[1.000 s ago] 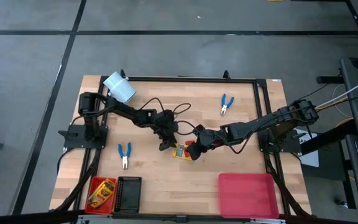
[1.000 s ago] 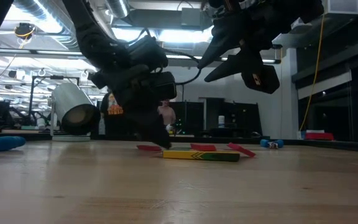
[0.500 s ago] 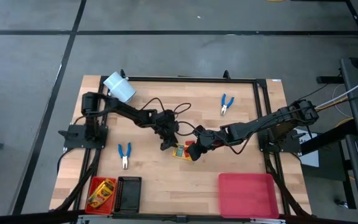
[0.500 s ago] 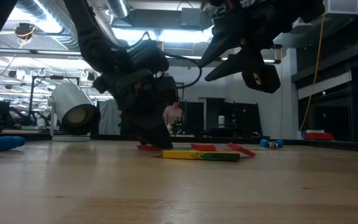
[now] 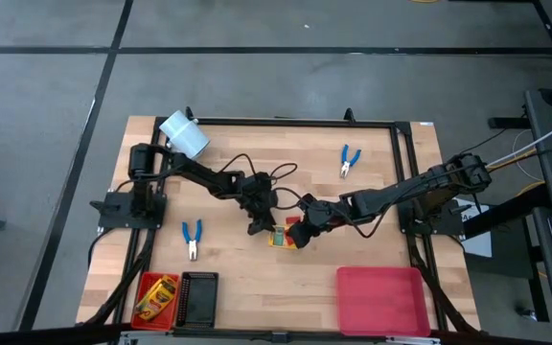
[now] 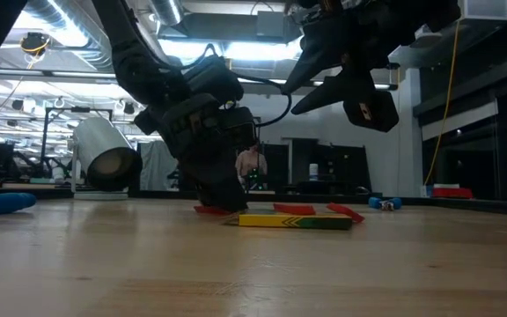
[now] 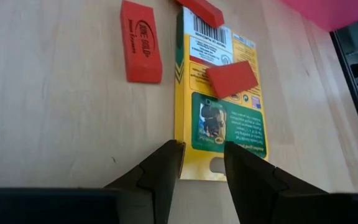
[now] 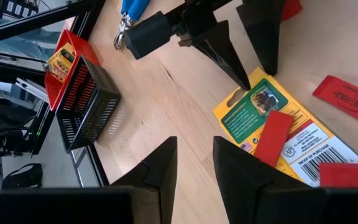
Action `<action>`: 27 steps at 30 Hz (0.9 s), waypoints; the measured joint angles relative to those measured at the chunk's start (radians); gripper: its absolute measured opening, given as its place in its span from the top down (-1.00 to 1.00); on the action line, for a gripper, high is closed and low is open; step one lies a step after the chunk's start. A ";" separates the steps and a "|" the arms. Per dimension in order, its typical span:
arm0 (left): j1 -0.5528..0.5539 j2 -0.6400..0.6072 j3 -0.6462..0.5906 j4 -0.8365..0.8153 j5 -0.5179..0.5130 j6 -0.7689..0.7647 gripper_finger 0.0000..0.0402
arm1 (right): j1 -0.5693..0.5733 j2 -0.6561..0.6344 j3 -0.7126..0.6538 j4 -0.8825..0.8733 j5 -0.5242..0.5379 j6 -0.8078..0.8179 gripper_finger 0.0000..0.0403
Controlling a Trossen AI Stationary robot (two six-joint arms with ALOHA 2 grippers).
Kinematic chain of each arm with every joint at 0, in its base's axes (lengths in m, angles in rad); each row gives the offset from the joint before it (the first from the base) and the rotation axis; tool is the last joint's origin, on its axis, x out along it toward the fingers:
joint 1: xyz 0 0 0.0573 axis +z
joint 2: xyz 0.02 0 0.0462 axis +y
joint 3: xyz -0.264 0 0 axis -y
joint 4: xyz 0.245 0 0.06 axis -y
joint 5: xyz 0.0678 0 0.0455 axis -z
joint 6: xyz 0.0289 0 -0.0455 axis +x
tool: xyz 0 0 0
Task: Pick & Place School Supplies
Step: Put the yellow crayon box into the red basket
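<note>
Crayon box (image 5: 279, 233) lies flat at the bench (image 5: 379, 231) middle in the high view, between both claws, the left claw (image 5: 257, 225) nearer. In the left wrist view the released fingers (image 7: 160, 171) straddle its near end, long axis pointing away. In the right wrist view the right claw (image 8: 194, 165), also released, hangs above.

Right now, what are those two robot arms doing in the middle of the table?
Both arms reach toward a yellow-and-green crayon box lying flat mid-table. The left gripper is down at the box's near end, fingers open, not holding it. The right gripper hangs open above the table close by. One red piece lies on the box; another lies beside it. A second crayon box already sits in the small red tray. Two blue-handled pliers lie untouched.
</note>
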 joint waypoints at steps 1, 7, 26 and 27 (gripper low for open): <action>0.000 0.000 0.000 -0.003 0.004 -0.001 0.37 | 0.000 0.000 0.000 0.000 0.000 0.000 0.47; -0.004 0.000 0.000 -0.055 0.020 0.005 0.41 | 0.000 0.000 0.000 0.000 0.000 0.000 0.47; -0.033 0.000 -0.002 -0.062 0.006 -0.014 0.52 | 0.000 0.000 0.000 -0.001 0.000 -0.004 0.47; -0.034 0.000 -0.002 -0.063 0.005 -0.014 0.55 | 0.000 0.000 0.000 -0.001 0.000 -0.004 0.47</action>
